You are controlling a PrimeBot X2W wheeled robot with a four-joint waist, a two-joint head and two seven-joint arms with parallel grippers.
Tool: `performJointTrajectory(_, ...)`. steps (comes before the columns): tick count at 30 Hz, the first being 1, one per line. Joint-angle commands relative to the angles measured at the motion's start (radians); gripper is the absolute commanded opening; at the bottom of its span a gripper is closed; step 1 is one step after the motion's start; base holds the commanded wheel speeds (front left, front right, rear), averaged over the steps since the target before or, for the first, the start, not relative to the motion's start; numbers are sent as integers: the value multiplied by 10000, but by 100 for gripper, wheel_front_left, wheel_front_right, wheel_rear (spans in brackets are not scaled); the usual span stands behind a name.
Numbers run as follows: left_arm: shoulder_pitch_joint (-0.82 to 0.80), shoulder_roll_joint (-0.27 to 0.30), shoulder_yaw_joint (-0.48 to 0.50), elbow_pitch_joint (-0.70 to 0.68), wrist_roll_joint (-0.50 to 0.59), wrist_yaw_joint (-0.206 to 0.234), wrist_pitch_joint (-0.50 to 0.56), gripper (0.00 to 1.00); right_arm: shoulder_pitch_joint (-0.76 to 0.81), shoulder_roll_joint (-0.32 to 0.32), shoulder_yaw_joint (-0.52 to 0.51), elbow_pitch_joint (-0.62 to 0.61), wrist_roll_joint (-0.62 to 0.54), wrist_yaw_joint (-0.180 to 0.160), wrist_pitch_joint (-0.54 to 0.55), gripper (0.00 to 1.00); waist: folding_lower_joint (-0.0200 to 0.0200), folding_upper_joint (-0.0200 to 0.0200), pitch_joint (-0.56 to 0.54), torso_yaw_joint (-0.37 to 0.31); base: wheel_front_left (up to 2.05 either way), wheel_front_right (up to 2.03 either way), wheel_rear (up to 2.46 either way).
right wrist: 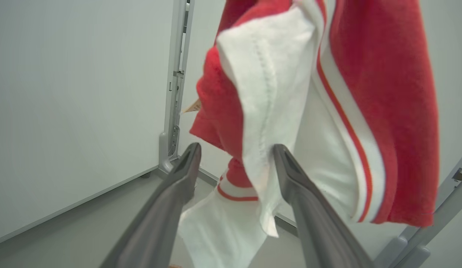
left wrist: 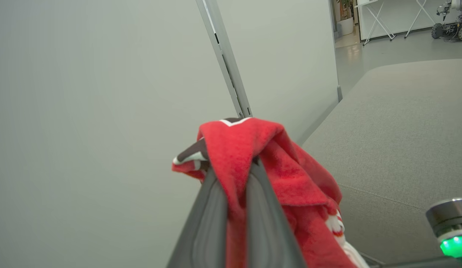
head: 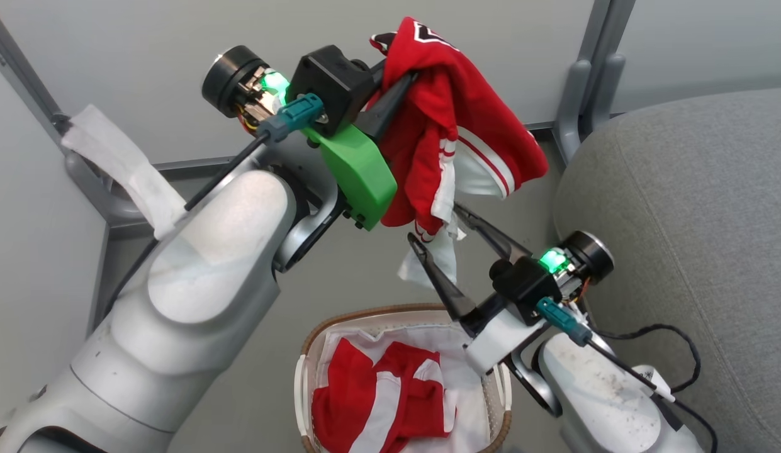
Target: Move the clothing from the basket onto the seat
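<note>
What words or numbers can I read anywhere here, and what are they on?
Nothing can be read.
On the red garment, a block numeral at the top fold: only partly showing, unreadable.
Its small tag: too blurred to read.

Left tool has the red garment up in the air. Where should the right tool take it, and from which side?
Take the white panel hanging low on the red garment, coming in level from the right and near side. It droops as a loose fold while the left tool pinches the top, and it lies between the open fingers of the right tool, so closing there should probably catch it.
</note>
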Motion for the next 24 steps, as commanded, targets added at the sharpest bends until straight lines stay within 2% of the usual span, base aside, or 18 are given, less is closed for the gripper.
performJointTrajectory(1, 156, -37, -23, -137, -33, 56, 36, 0, -222, -48, -158, 30, -114, -7, -14, 100, 0, 0, -74, 103, 0, 0, 0)
performJointTrajectory(11, 582, -80, -240, -715, -282, 179, 254, 0, -614, -45, -504, -117, 143, -7, -12, 100, 0, 0, -123, 255, 0, 0, 0)
performJointTrajectory(12, 632, -56, -238, -736, -311, 191, 247, 0, -645, -45, -523, -101, 228, -7, -12, 81, 0, 0, -118, 256, 0, 0, 0)
performJointTrajectory(13, 692, -27, -227, -746, -337, 236, 244, 0, -682, -43, -531, -64, 309, -7, -12, 38, 0, 0, -108, 255, 0, 0, 0)
performJointTrajectory(14, 740, 10, -215, -745, -364, 272, 233, 0, -714, -42, -539, -39, 346, -7, -11, 22, 0, 0, -97, 253, 0, 0, 0)
performJointTrajectory(15, 803, 62, -197, -741, -393, 284, 218, 0, -735, -43, -547, 5, 386, -7, -11, 0, 0, 0, -82, 248, 0, 0, 0)
performJointTrajectory(24, 1484, 429, 32, -577, -591, 585, -39, 0, -928, -43, -784, 156, 484, -7, -11, 0, 0, 0, 145, 162, 0, 0, 0)
